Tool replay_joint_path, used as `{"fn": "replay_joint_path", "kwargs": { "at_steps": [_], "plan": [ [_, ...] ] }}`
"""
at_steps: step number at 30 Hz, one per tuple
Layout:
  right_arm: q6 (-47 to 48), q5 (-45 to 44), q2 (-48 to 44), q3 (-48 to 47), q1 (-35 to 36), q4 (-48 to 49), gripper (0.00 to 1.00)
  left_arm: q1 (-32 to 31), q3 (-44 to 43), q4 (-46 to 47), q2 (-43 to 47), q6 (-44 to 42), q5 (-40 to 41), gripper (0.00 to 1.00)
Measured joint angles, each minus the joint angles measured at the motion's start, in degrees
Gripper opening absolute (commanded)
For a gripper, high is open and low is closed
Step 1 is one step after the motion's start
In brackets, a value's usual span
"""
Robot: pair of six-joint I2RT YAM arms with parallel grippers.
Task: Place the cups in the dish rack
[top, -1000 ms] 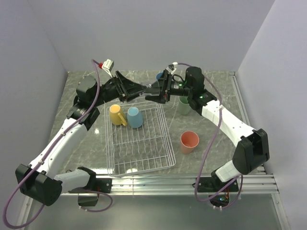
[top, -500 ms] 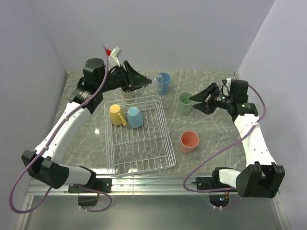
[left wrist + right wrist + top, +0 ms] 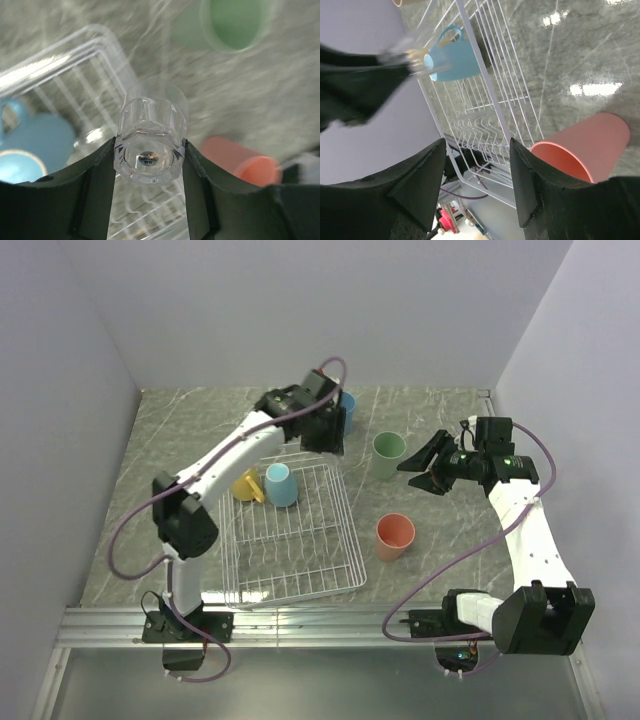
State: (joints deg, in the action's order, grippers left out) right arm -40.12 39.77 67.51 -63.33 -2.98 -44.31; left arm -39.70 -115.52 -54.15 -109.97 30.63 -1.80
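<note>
Dish rack [image 3: 300, 550]: holding two mugs at its far end — the yellow mug [image 3: 243, 482] and the light-blue mug [image 3: 281, 484].
Worktop [image 3: 440, 410]: the green cup [image 3: 389, 454] and salmon cup [image 3: 394, 536] are standing empty, right of the rack; the blue cup [image 3: 347, 408] beyond its far corner.
Left hand [image 3: 149, 150]: you are clamping a clear cup [image 3: 150, 125], over the rack's far right corner.
Right hand [image 3: 410, 472]: fingers standing apart, gripping nothing, just beside the green cup.
Change: your left arm, earlier reaching in from the left, is now stretching across the rack.
Writing: a dark mark is showing in the clear cup's base — too small to read.
</note>
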Motion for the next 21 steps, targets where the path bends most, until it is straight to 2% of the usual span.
{"fn": "replay_joint_path", "kwargs": {
  "at_steps": [5,9,17,21],
  "plan": [
    [1.2,-0.4,0.3,0.0,0.0,-1.1,0.60,-3.3,-0.5,-7.8,-5.2,-1.5,9.9,0.00],
    [2.1,-0.9,0.4,0.0,0.0,-1.8,0.60,-3.9,-0.4,-9.6,-5.2,-1.5,13.7,0.00],
    [3.0,-1.2,1.7,-0.4,0.2,-2.5,0.59,-4.0,8.4,-6.8,-4.4,-1.4,15.2,0.00],
    [3.5,-1.2,2.8,-0.6,0.7,-2.8,0.59,-4.0,9.3,-5.7,-6.0,-1.3,15.2,0.00]
  ]
}}
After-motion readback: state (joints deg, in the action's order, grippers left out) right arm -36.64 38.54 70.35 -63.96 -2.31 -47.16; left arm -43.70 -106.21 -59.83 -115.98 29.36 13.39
